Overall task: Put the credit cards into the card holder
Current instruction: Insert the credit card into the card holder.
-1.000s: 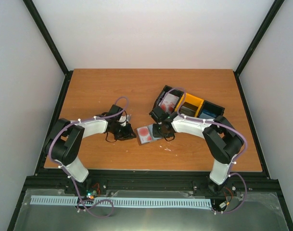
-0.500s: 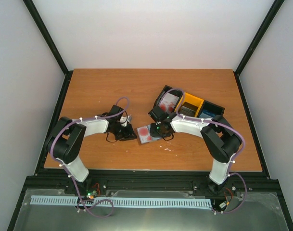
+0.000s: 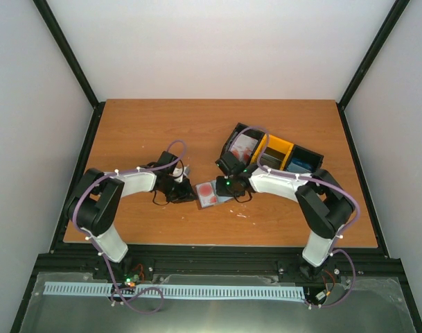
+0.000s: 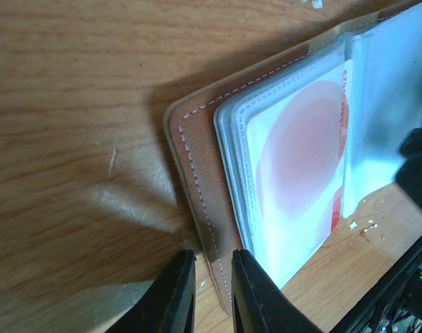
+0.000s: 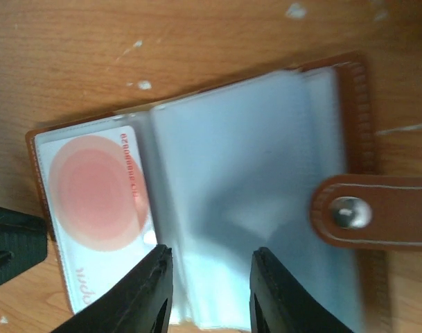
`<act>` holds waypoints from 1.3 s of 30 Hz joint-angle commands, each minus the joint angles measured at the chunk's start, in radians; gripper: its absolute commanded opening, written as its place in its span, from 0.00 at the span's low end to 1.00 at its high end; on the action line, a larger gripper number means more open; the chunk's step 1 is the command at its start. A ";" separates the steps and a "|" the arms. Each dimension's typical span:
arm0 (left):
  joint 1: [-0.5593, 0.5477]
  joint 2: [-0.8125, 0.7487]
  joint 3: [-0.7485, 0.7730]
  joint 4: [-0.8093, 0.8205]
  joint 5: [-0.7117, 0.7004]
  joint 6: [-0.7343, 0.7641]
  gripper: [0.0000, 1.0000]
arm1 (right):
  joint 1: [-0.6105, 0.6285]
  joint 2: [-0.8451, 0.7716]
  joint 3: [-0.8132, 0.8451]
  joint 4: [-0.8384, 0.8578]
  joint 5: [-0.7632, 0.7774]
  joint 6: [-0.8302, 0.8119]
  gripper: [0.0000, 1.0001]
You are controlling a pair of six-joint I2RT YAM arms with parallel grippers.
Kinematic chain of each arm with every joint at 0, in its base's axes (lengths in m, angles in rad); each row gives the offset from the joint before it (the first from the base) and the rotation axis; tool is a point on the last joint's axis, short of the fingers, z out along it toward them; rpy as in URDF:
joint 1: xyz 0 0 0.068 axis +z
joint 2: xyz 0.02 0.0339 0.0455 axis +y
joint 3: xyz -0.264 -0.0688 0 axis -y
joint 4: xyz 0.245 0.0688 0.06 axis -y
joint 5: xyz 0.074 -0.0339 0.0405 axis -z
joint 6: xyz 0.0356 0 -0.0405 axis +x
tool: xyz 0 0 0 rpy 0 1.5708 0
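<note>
The card holder lies open on the tabletop between my two claws, with one white-and-red card already seated in a clear sleeve on its left page. My left claw is slightly open at the stitched brown leather edge of the cover and pinning it flat. My right claw is spread above the loose blue-grey sleeves and carries no card. The snap tab is folded out to the right.

By my reading the job is barely begun: one card is filed and the rest wait. Just behind my right claw sit three bins side by side. The black bin holds more white-and-red cards. The yellow bin holds what look like dark grey cards. The far black bin holds blue cards. How many lie in each stack I cannot tell. An empty sleeve faces up for the next one.
</note>
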 commanded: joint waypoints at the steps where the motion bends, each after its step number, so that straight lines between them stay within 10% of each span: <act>1: -0.009 0.006 0.011 0.002 -0.025 0.001 0.17 | 0.008 -0.079 -0.003 -0.116 0.202 0.044 0.33; 11: -0.009 0.009 0.014 0.002 -0.025 0.002 0.17 | 0.016 -0.025 0.003 -0.142 0.141 0.037 0.36; 32: -0.009 0.008 0.011 0.007 -0.022 0.005 0.17 | 0.016 0.030 0.023 -0.059 0.030 -0.015 0.09; 39: -0.009 0.000 0.011 0.007 -0.028 0.003 0.17 | 0.016 0.017 -0.003 0.040 -0.086 -0.039 0.18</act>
